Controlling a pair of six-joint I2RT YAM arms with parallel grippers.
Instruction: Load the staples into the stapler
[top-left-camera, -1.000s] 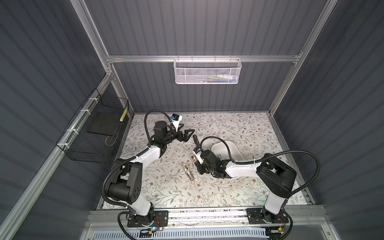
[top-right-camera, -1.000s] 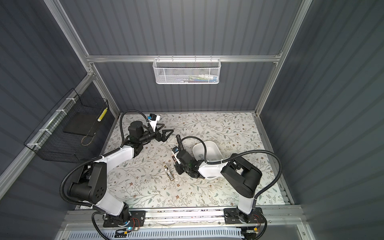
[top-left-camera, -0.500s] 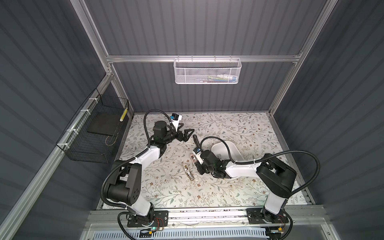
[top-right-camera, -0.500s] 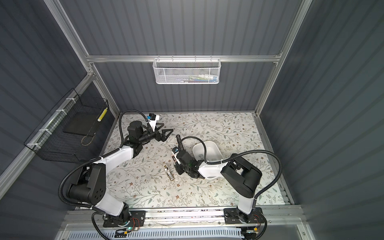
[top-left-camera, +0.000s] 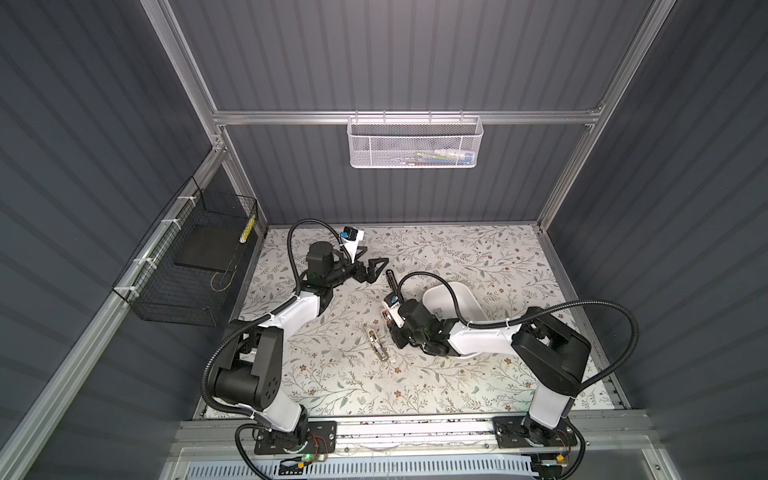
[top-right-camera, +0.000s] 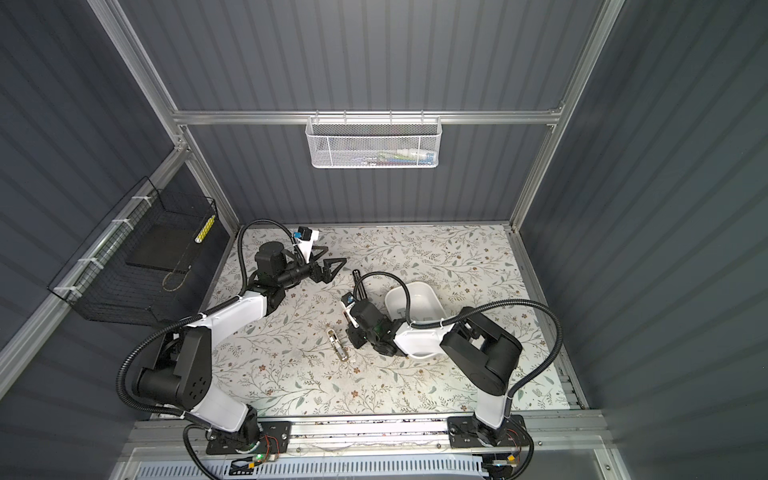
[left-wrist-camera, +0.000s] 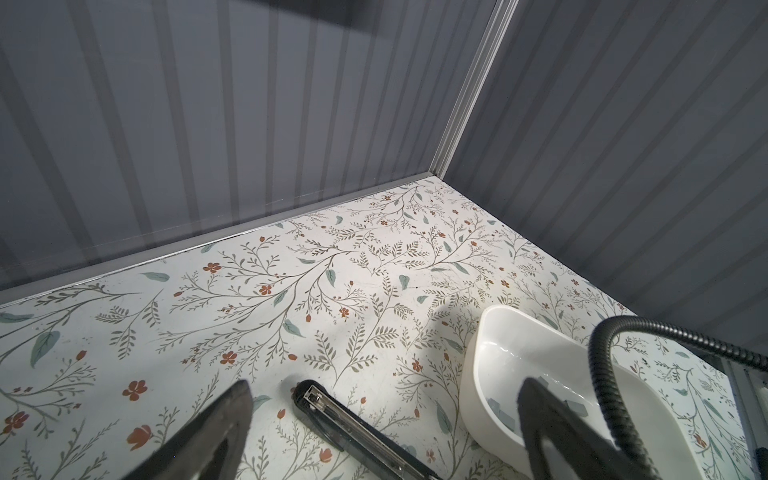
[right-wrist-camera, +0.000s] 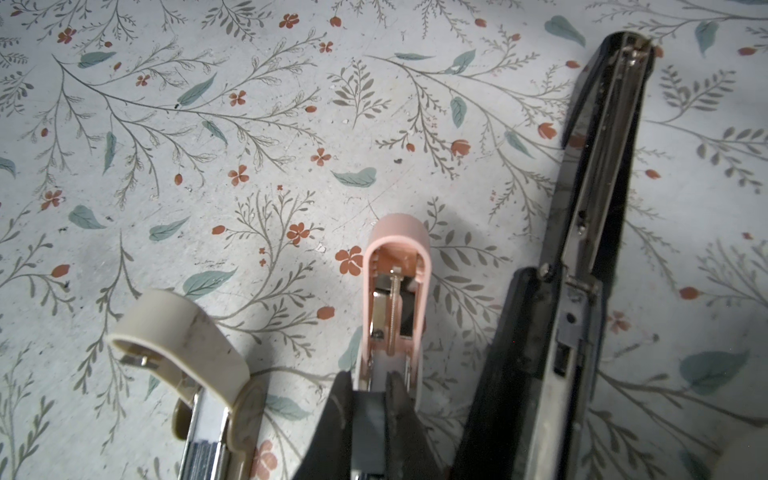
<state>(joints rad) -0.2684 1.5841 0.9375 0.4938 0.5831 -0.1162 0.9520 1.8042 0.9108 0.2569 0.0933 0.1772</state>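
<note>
**White tray (left-wrist-camera: 490, 320) holding staples (left-wrist-camera: 505, 413); one strip gripped over pink stapler (right-wrist-camera: 397, 266)**

Several grey strips are seen lying in the white tray, right of centre. The right gripper (right-wrist-camera: 368, 384) is clenched on one strip of staples above the opened pink stapler, which is flanked by a beige stapler (right-wrist-camera: 178, 332) and a black stapler (right-wrist-camera: 598, 187). The left gripper (top-left-camera: 372, 261) is held spread wide, just left of centre. Small unidentifiable items are kept in the white mesh basket (top-left-camera: 415, 141) on the far wall. A dark slab (top-left-camera: 203, 249) is kept in the black wire basket (top-left-camera: 166, 291).
</note>
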